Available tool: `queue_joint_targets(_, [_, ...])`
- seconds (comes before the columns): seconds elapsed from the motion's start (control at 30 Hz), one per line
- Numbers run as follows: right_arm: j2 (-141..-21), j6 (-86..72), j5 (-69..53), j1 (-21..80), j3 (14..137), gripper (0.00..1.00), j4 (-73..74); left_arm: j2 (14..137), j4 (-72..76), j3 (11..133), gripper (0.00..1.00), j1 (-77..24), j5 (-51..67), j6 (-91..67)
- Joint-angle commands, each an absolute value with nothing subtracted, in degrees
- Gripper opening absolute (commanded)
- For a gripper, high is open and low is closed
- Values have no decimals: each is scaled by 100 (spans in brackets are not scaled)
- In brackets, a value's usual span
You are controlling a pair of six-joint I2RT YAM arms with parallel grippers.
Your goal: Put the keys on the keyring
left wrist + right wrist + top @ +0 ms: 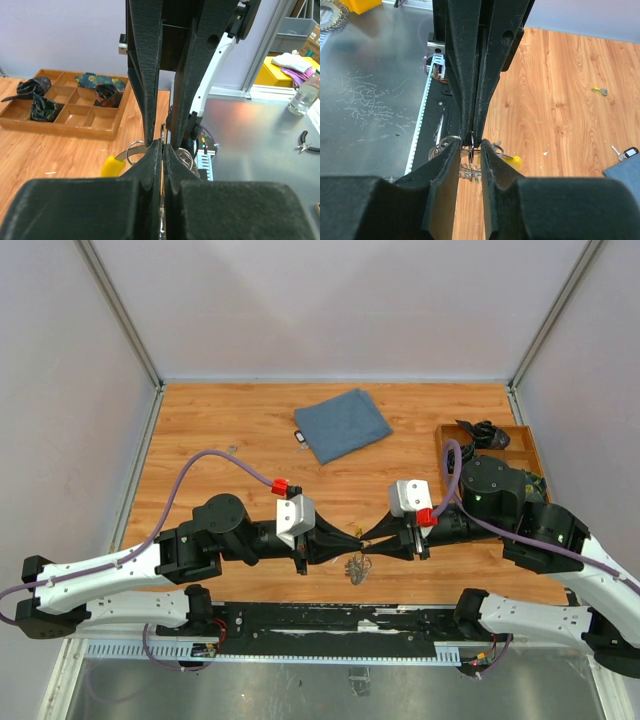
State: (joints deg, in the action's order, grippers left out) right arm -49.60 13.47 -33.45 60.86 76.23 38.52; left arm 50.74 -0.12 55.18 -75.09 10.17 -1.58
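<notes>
Middle of the worktop's near edge: left end effector clamped on what looks like the keyring, a yellow-headed key beside it. Right end effector meets it tip to tip, fingers slightly apart. The wire sits edge-on in their gap.

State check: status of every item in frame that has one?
left gripper: shut, pinching thin metal of the key bunch
right gripper: jaws slightly apart around that metal, grip unclear
key bunch: dangling under both grippers
cloth: folded, lying flat
black-headed key: loose on the table, beside the cloth
tray: some compartments filled, some empty
</notes>
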Motion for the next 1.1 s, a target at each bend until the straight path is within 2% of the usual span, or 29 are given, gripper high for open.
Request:
queue_joint_targets(0.0, [-4975, 1311, -3429, 6170, 7677, 22, 4013, 5019, 169, 5772, 1, -7506, 1033, -59])
queue_joint_targets(0.17, [-4945, 1334, -3354, 6170, 7695, 21, 4041, 5005, 108, 5792, 0, -7506, 1011, -28])
queue_joint_targets(0.3, [-4874, 1373, -3197, 6170, 7690, 31, 4040, 5001, 89, 5791, 0, -7506, 1019, -24])
queue_joint_targets(0.5, [-4830, 1382, -3093, 6170, 7666, 32, 4048, 4994, 79, 5792, 1, -7506, 1045, -26])
queue_joint_targets(0.73, [-4893, 1379, -3182, 6170, 7641, 23, 4080, 5020, 88, 5807, 1, -7506, 1151, -60])
queue_joint_targets(0.93, [-4922, 1377, -3198, 6166, 7649, 22, 4070, 5043, 65, 5818, 1, -7506, 1185, -58])
queue_joint_targets(1.07, [-4946, 1365, -3244, 6170, 7655, 17, 4059, 5070, 62, 5816, 0, -7506, 1229, -58])
